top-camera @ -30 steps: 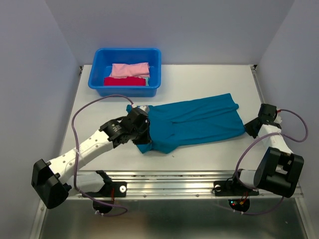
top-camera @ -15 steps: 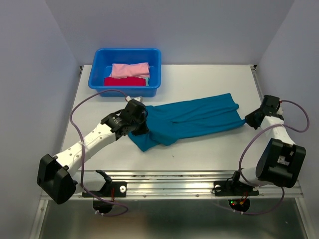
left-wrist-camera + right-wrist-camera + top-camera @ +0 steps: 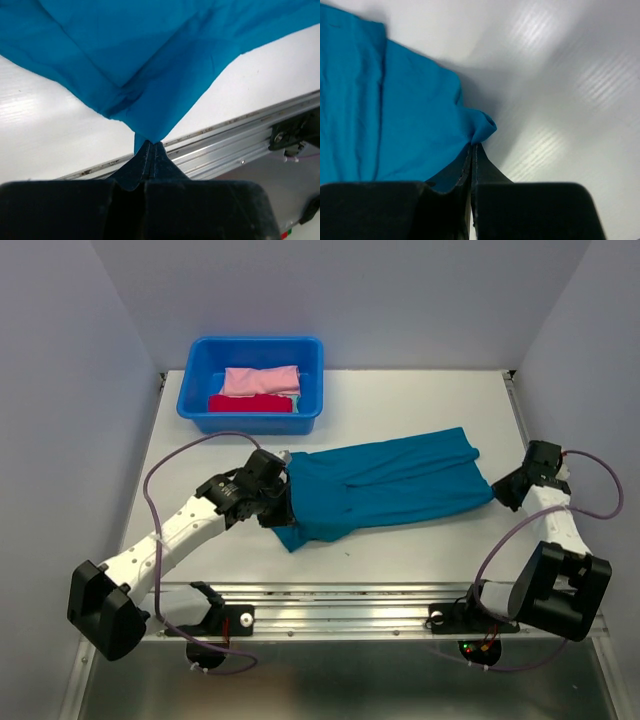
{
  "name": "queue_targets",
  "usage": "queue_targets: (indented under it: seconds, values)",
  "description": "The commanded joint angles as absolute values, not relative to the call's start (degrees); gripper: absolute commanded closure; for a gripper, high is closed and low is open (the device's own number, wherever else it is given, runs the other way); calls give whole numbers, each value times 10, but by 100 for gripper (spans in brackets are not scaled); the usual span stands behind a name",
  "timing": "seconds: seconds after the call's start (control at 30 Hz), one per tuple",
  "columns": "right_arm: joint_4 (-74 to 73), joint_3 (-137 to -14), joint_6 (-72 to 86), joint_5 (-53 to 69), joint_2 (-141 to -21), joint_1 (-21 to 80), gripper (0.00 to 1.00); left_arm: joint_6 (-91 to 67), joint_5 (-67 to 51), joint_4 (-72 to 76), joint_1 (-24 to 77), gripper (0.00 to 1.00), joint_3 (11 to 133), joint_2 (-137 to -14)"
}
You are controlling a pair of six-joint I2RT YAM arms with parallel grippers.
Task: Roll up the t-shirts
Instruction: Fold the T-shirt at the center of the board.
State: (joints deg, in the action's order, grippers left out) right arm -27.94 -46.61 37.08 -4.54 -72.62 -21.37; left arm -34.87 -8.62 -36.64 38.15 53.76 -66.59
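while apart from tub (image 3: 250, 424), teal t-shirt (image 3: 395, 483)

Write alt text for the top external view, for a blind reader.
A teal t-shirt lies stretched across a white table, its left end pinched by the left gripper and its right end by the right gripper. Behind it, a blue tub holds a pink bundle and a red bundle.

No legible text or labels
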Motion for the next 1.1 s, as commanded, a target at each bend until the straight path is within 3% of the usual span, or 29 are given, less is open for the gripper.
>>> queue_targets:
  seconds: [0.0,0.27,0.8,1.07]
  values:
    - [-302,-417,361,-77,-697,-216,99,-317,-140,-395,389,100,505,-635]
    - [-286,-395,371,-110,-710,-216,99,-336,-149,-359,403,100,465,-629]
    - [-283,-446,377,-94,-716,-216,99,-361,-16,-372,398,100,575,-664]
    - [-267,-484,389,-63,-744,-216,99,-366,35,-311,363,100,598,-709]
